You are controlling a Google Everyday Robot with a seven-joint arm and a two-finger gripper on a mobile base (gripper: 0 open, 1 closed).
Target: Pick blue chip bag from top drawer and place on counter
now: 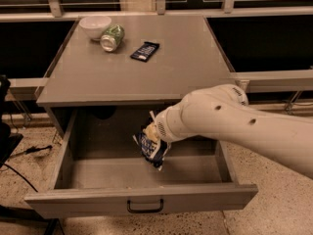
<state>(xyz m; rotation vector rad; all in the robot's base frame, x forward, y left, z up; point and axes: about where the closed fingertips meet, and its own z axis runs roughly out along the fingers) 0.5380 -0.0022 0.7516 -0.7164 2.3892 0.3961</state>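
Observation:
The top drawer (142, 198) stands pulled open, with a black handle on its front panel. My white arm reaches in from the right. My gripper (150, 131) is shut on the blue chip bag (153, 148), a crumpled dark blue bag with white patches. The bag hangs from the gripper, lifted off the drawer floor, over the middle of the drawer. The grey counter (171, 70) lies above and behind it.
On the counter's far left stand a white bowl (95, 26) and a green can on its side (112, 37), and nearer the middle lies a flat dark bar wrapper (145, 51). Black cables (19, 155) lie on the floor at left. A rail runs behind the counter.

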